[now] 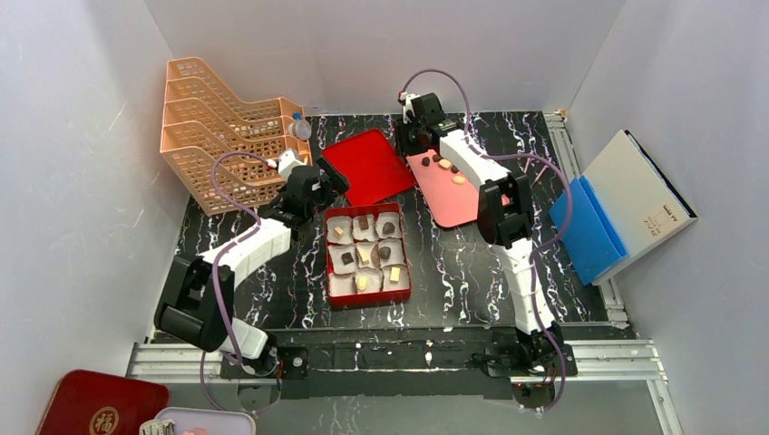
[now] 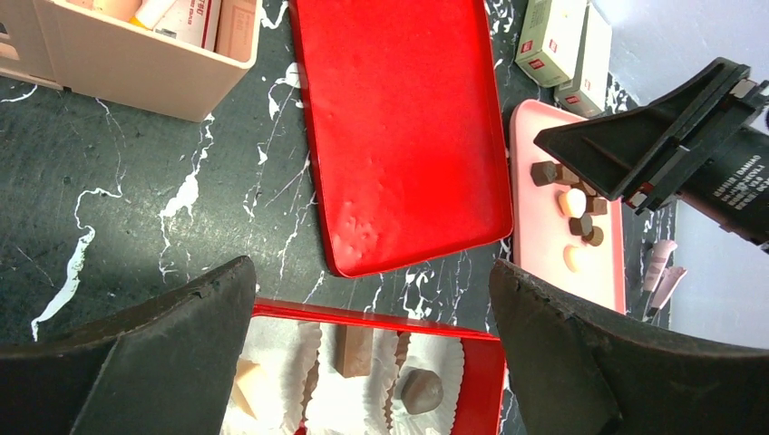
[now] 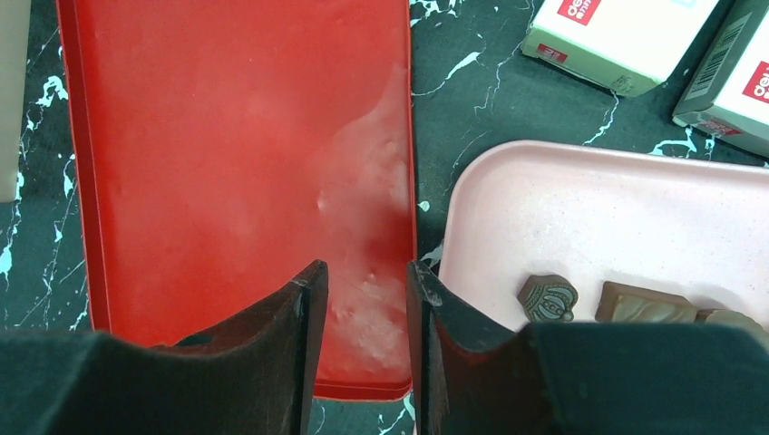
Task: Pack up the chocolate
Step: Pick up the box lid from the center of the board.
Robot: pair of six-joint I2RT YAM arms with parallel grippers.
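Observation:
A red box (image 1: pixel 332 272) lined with white paper cups holds several chocolate pieces (image 1: pixel 365 256), dark and pale. More chocolate pieces (image 1: pixel 444 164) lie on a pink tray (image 1: pixel 453 204) at the back. My left gripper (image 1: pixel 334 181) hovers over the box's far edge, wide open and empty. Its view shows a brown block (image 2: pixel 355 349), a round dark piece (image 2: pixel 422 390) and a pale piece (image 2: pixel 245 381) in cups below the gripper (image 2: pixel 372 272). My right gripper (image 1: pixel 410 143) hangs between the red lid (image 1: pixel 367 166) and the pink tray. Its jaws stand narrowly apart with nothing between them (image 3: pixel 365 272). A dark piece (image 3: pixel 548 297) lies just to its right.
Peach basket racks (image 1: pixel 222 127) with a bottle (image 1: pixel 299 127) stand at the back left. Two white cartons (image 3: pixel 626 36) lie behind the pink tray. A blue and white folder (image 1: pixel 617 204) leans at the right. A red tin (image 1: pixel 95 408) sits off the table at the front left.

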